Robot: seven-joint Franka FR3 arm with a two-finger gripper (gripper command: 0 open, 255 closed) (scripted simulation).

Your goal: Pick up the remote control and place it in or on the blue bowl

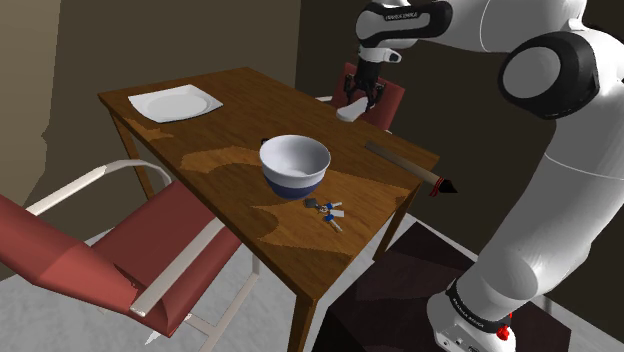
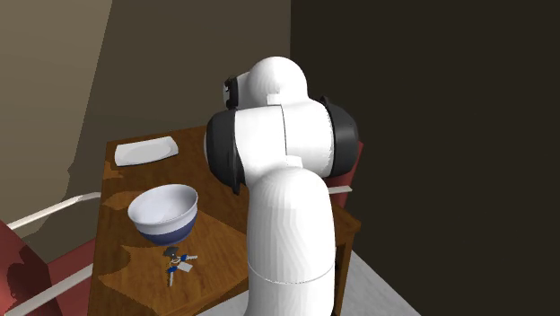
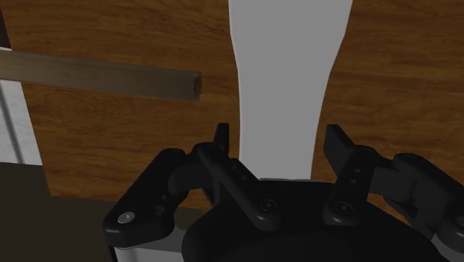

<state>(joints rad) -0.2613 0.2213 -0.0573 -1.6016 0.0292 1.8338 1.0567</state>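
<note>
A pale grey, elongated remote control (image 1: 351, 111) lies flat at the far edge of the wooden table (image 1: 230, 110). My gripper (image 1: 362, 97) hangs just above it, pointing down. In the wrist view the remote (image 3: 286, 74) runs lengthwise between the two black fingertips (image 3: 221, 140) of my gripper (image 3: 279, 138), which stand apart close beside its edges without clasping it. The bowl (image 1: 294, 165), white inside with a blue base, stands upright mid-table, nearer the stand than the remote. It also appears in the second exterior view (image 2: 164, 213), where the arm's white body hides the gripper.
A brown stick with a dark tip (image 1: 405, 166) lies near the table's right edge, close to the remote (image 3: 104, 76). Keys (image 1: 327, 210) lie beside the bowl. A white plate (image 1: 175, 103) sits at the far left corner. Red chairs stand at the left (image 1: 120, 260) and behind the table (image 1: 385, 100).
</note>
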